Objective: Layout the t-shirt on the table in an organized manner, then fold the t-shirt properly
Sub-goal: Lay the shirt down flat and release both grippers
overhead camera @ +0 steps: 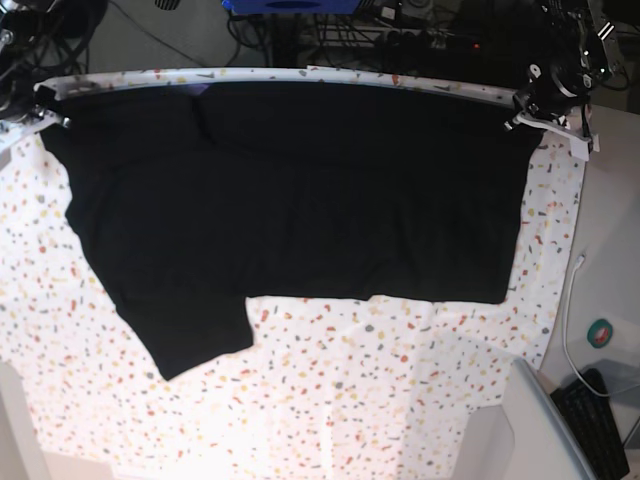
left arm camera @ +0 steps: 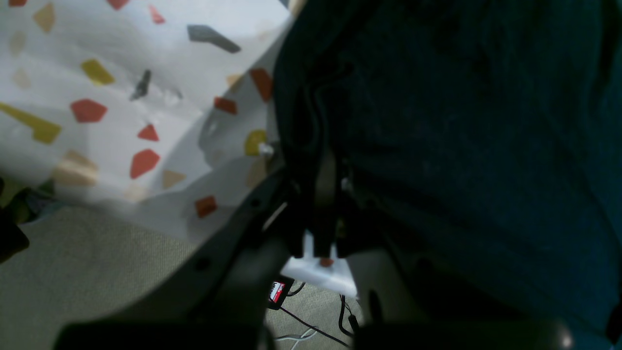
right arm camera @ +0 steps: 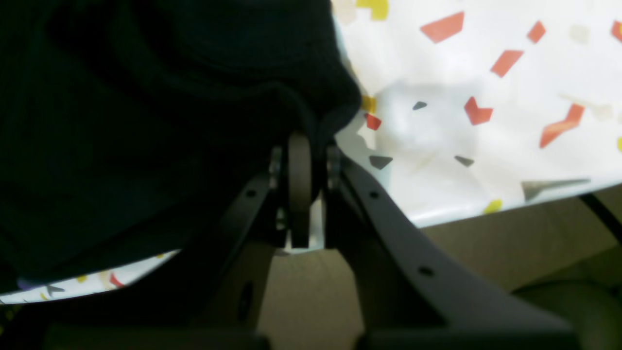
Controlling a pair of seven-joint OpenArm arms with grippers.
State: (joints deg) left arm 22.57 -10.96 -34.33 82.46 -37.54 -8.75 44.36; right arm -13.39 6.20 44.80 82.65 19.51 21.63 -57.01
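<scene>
The black t-shirt (overhead camera: 300, 190) lies stretched flat across the far half of the speckled table (overhead camera: 350, 400), with one sleeve hanging toward the near left. At the far right corner my left gripper (overhead camera: 524, 108) is shut on the shirt's edge. The left wrist view shows its fingers (left arm camera: 321, 194) pinching a fold of the dark t-shirt (left arm camera: 461, 121) above the table (left arm camera: 121, 97). My right gripper (overhead camera: 50, 112) holds the far left corner. In the right wrist view it (right arm camera: 301, 165) is shut on the bunched t-shirt (right arm camera: 146, 97) at the table (right arm camera: 486, 97) edge.
A plain grey side surface (overhead camera: 530, 430) adjoins the table at the near right. A white cable (overhead camera: 570, 320), a green round object (overhead camera: 603, 333) and a keyboard (overhead camera: 600, 420) lie to the right. Tangled cables (overhead camera: 350, 30) run behind the far edge.
</scene>
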